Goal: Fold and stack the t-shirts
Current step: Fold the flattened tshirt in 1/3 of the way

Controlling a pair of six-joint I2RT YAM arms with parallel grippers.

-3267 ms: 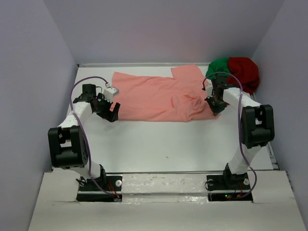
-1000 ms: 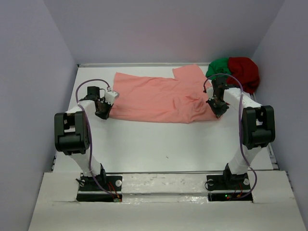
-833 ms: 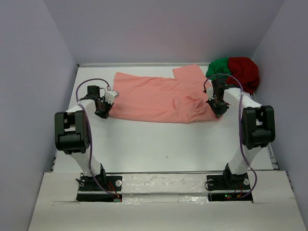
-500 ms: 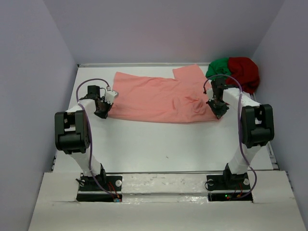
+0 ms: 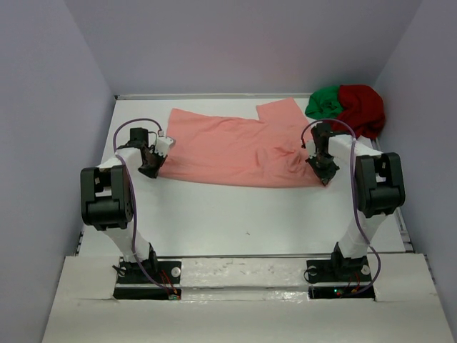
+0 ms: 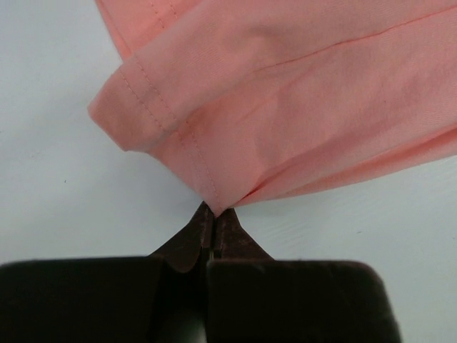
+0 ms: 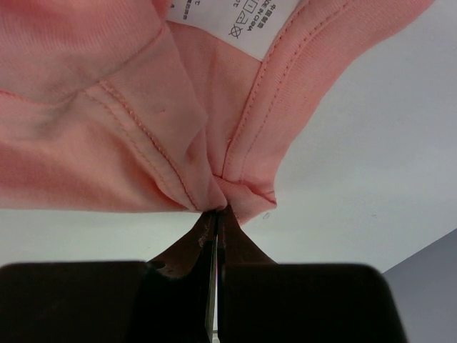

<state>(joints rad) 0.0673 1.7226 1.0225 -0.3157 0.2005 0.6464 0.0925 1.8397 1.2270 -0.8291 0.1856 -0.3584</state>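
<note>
Left wrist view shows left gripper (image 6: pixel 213 219) pinched tight on the salmon-pink t-shirt (image 6: pixel 307 107) hem ahead, while right gripper (image 7: pixel 216 216) likewise clamps its collar beside the tag (image 7: pixel 230 17)

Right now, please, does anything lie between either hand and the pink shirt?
Nothing visible does: the left hand and right hand are each shut on the near edge of the pink shirt. The green shirt and red shirt lie bunched, far right.

Soft matt cloth, smooth weave, stitched hems: salmon-pink t-shirt (image 5: pixel 235 146). Smooth, printed: white neck tag (image 7: pixel 228 21). Matt crumpled cloth, upper right: green t-shirt (image 5: pixel 325 102) and dark red t-shirt (image 5: pixel 363 107). Smooth matt white surface: table (image 5: pixel 250 207). Dull black plastic: fingers (image 6: pixel 239 243) of left gripper (image 6: pixel 213 218).
</note>
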